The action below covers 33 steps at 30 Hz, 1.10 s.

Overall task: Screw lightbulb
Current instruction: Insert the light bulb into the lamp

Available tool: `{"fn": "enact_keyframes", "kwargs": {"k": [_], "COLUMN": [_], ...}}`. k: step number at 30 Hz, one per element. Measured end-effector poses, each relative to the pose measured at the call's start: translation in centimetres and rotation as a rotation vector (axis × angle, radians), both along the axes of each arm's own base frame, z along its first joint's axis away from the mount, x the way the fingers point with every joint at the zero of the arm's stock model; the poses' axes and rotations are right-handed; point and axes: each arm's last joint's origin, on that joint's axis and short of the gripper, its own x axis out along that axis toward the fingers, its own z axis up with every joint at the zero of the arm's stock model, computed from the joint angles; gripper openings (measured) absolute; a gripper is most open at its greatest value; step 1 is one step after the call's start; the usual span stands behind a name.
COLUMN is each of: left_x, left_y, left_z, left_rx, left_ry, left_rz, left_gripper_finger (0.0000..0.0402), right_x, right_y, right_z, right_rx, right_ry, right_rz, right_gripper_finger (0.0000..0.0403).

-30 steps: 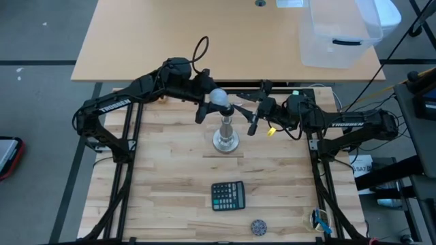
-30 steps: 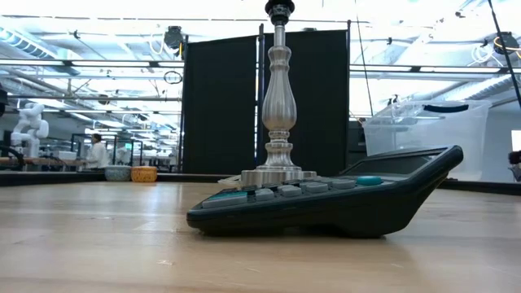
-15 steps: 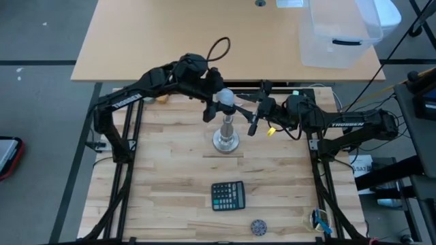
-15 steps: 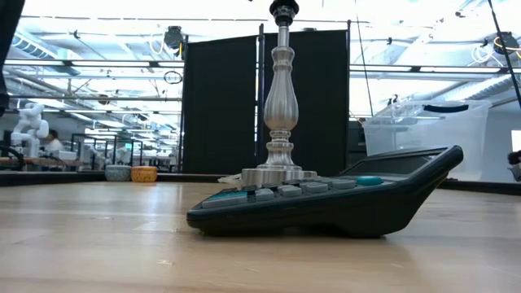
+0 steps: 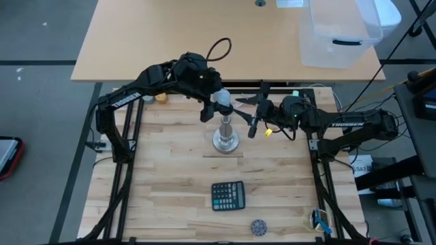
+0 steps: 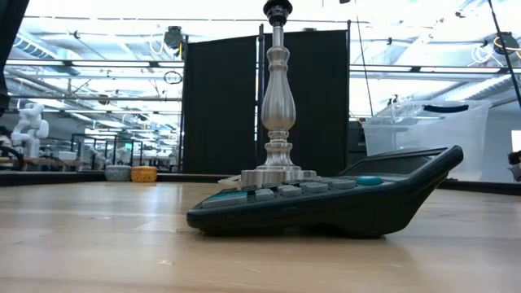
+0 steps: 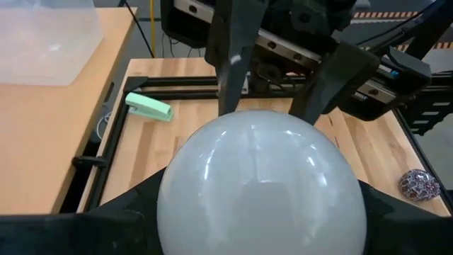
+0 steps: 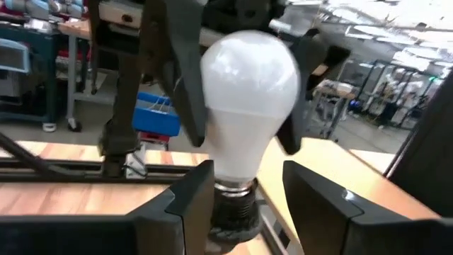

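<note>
Left gripper (image 5: 212,103) clamps lightbulb (image 5: 220,99) globe; bulb axis vertical, base in socket directly below. Right gripper (image 5: 253,117) just beside, jaws straddling socket (image 8: 230,212), contact unclear.

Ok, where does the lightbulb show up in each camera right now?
High view: lightbulb at upper centre, over the silver stand, in the left end effector.
Low view: not in it; only the stand, running to the top edge.
Left wrist view: globe fills the lower centre.
Right wrist view: centre, base at the dark socket.
Shared landmark: the stand.
</note>
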Motion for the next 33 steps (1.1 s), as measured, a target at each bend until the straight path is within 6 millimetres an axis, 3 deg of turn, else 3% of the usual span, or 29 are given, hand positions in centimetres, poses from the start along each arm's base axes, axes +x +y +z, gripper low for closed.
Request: {"fn": "enact_keyframes", "kwargs": {"k": [12, 23, 33], "left_x": [0.0, -0.1, -0.1], "left_y": [0.0, 0.0, 0.0], "left_z": [-0.1, -0.1, -0.2], "left_rx": [0.0, 0.001, 0.002], "left_ry": [0.01, 0.016, 0.019], "left_rz": [0.005, 0.007, 0.009], "left_gripper_finger": [0.0261, 0.0261, 0.0261], "right_x": [0.2, 4.2, 5.5], "right_y": [0.0, -0.3, -0.8], "right_z": [-2.5, -8.8, -10.2], "right_rx": [0.14, 0.336, 0.417], "right_ry": [0.194, 0.417, 0.39], "right_rz": [-0.005, -0.08, -0.108], "right_gripper_finger": [0.0165, 0.0165, 0.0165]}}
